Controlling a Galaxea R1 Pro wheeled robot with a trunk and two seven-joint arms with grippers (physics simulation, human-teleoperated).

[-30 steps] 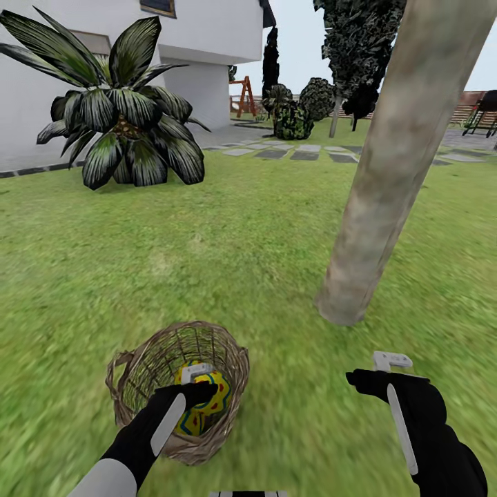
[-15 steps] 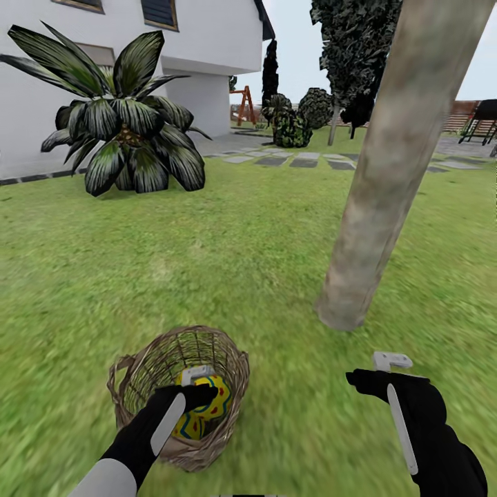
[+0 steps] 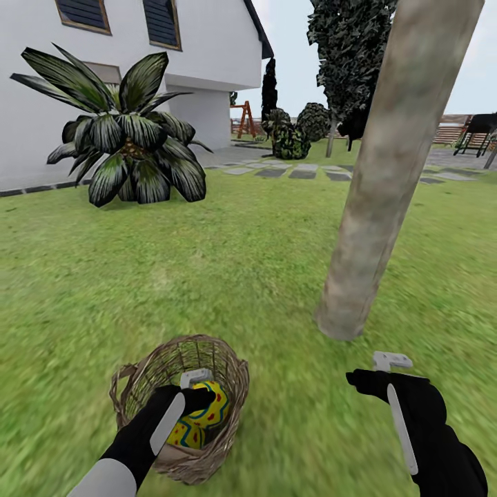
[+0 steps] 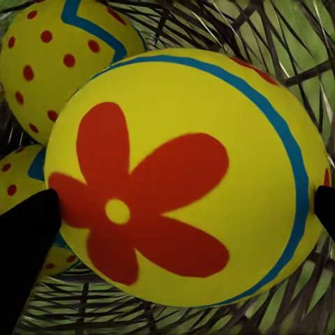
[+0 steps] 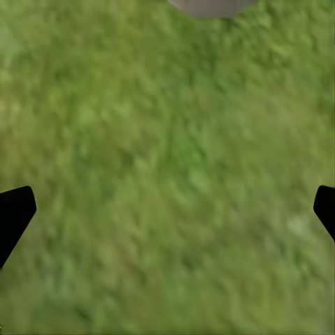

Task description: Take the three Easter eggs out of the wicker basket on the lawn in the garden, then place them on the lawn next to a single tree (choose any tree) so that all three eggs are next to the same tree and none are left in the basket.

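My left gripper [image 3: 197,388] clamps an egg [image 4: 185,178]; it's still down in the wicker basket [image 3: 228,366] | lift pending | right gripper [image 3: 390,366] wide over lawn [image 5: 167,174]

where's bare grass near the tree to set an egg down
Open lawn lies between the basket and the tree base, under the right gripper, whose fingers are spread over bare grass. More lies left of the trunk. The basket is crowded: eggs packed together, the left gripper around one.
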